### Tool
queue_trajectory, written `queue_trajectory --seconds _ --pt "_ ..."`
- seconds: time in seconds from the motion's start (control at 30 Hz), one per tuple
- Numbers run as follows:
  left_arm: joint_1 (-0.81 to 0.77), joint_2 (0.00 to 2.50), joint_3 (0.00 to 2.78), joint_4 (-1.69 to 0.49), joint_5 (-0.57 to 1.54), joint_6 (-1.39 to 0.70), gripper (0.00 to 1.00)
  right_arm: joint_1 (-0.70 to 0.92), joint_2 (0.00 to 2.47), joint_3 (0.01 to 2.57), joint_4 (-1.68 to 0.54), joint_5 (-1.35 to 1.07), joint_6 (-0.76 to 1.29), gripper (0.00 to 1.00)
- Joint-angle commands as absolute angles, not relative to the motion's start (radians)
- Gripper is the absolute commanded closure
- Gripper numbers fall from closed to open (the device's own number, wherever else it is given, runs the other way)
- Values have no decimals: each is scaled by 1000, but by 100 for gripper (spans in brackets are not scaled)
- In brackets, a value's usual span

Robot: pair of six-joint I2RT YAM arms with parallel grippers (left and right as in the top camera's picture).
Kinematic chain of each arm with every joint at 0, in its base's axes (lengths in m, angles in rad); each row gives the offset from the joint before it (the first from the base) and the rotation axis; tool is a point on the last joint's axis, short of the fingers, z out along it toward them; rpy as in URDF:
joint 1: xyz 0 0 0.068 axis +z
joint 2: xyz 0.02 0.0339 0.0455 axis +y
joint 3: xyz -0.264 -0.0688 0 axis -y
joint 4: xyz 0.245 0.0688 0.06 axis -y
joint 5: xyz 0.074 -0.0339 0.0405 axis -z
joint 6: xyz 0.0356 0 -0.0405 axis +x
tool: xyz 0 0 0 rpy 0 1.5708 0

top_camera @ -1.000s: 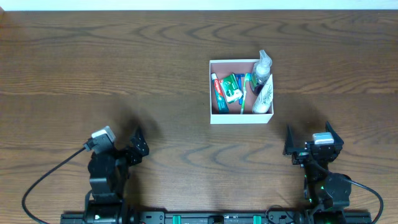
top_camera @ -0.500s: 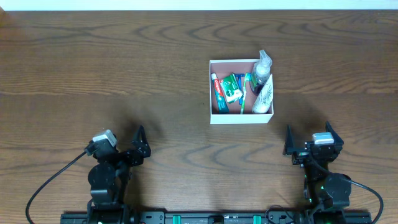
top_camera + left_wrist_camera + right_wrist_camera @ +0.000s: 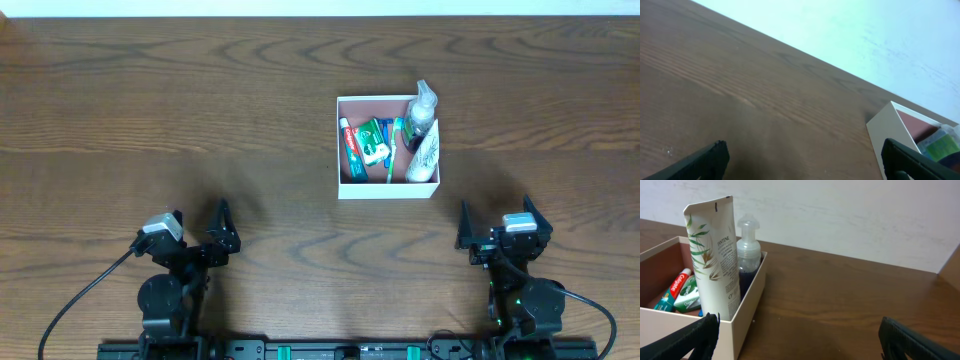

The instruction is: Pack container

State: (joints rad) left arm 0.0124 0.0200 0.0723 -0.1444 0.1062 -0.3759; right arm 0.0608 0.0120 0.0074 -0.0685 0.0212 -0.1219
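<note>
Overhead: container [image 3: 388, 191] mid-table, arms apart.

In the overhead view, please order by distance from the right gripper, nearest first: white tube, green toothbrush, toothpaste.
From the right gripper:
1. White tube, along the container's right wall.
2. Green toothbrush, mid-box.
3. Toothpaste, by the left wall.

My left tool [image 3: 200, 235] and right tool [image 3: 496, 223] sit spread open near the tabletop [image 3: 150, 110] edge, apart from the filled container [image 3: 387, 190].
</note>
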Motion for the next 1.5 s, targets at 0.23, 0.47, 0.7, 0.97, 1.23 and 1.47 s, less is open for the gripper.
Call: queue_trajectory --seconds 0.23,0.47,0.7,0.97,1.23,1.47 --pt "15 2 43 -149 121 -332 2 51 6 5 -72 18 -136 1" --pt "15 2 43 -151 120 -303 2 51 6 6 -72 18 -136 1" --pt "15 2 43 -148 120 -303 2 51 6 6 -72 18 -136 1" --pt "15 4 43 -148 120 -303 2 51 6 6 -72 18 -136 1" --pt "15 4 43 -148 120 -304 2 51 6 6 -72 18 -136 1" --pt "15 4 43 -148 120 -303 2 51 6 5 -72 18 -136 1"
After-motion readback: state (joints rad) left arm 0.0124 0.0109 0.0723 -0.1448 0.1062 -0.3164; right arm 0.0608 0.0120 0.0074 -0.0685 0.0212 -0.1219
